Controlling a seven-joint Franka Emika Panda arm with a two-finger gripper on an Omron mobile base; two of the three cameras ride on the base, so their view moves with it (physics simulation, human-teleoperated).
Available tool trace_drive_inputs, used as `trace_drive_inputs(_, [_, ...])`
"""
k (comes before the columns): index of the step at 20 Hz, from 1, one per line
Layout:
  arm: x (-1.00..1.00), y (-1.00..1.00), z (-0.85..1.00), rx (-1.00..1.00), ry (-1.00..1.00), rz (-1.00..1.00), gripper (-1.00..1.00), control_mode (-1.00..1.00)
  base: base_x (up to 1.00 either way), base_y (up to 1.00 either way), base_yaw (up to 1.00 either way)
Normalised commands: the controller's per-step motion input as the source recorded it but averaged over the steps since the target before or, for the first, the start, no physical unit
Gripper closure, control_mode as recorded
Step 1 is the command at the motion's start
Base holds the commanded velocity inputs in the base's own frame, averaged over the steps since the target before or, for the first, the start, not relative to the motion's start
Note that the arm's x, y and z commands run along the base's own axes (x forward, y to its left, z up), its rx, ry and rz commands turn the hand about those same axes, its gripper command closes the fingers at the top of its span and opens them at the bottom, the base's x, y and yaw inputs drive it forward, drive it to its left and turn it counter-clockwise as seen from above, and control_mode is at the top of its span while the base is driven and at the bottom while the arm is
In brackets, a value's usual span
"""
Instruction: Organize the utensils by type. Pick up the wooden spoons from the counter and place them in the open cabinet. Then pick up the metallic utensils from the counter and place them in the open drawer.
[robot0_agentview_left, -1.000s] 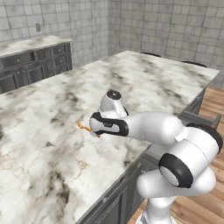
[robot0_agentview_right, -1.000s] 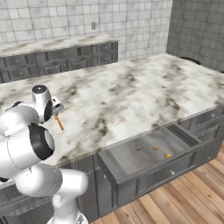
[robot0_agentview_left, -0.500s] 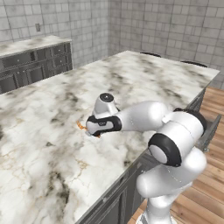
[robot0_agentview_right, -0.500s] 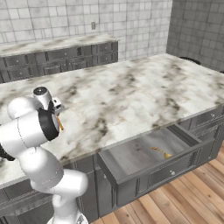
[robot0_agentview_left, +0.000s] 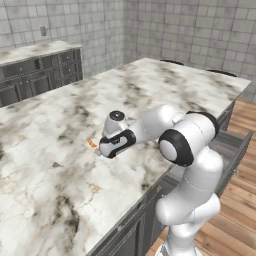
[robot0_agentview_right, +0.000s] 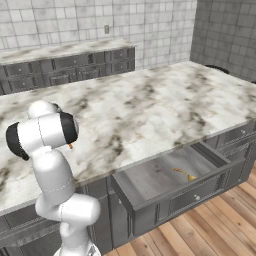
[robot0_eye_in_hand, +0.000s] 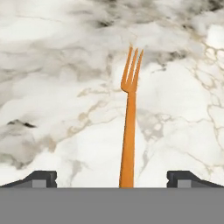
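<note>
**Fork lined up between wide-open fingers**

The orange fork (robot0_eye_in_hand: 129, 127) lies flat on the marble counter (robot0_eye_in_hand: 52, 87), its long axis running straight away from the hand, tines at the far end. The gripper (robot0_eye_in_hand: 111, 178) hangs spread wide, holding nothing, handle end between its fingertips (robot0_eye_in_hand: 41, 177)

fork (robot0_eye_in_hand: 129, 131) handle end — out of frame

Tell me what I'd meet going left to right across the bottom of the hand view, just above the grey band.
One dark claw finger tip → the orange fork, its handle lying on the marbled counter between the tips → the other dark finger tip.
</note>
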Motion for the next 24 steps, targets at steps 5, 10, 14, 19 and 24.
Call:
trace_drive_inputs(5, [0.38,0.16,-0.40,0.00,0.06,-0.04,-1.00,-1.00,0.00,0.00,0.00])
trace_drive_inputs(10, [0.35,0.09,-0.36,0.00,0.02,-0.03,-1.00,-1.00,0.00,0.00,0.00])
trace_drive_inputs(14, [0.37,0.04,-0.39,0.00,0.00,-0.02,-1.00,-1.00,0.00,0.00,0.00])
trace_drive_inputs(19, [0.36,0.04,-0.44,-0.01,0.02,-0.02,-1.00,-1.00,0.00,0.00,0.00])
trace_drive_inputs(24, [0.12,-0.01,-0.47,0.00,0.02,-0.01,1.00,-1.00,0.00,0.00,0.00])
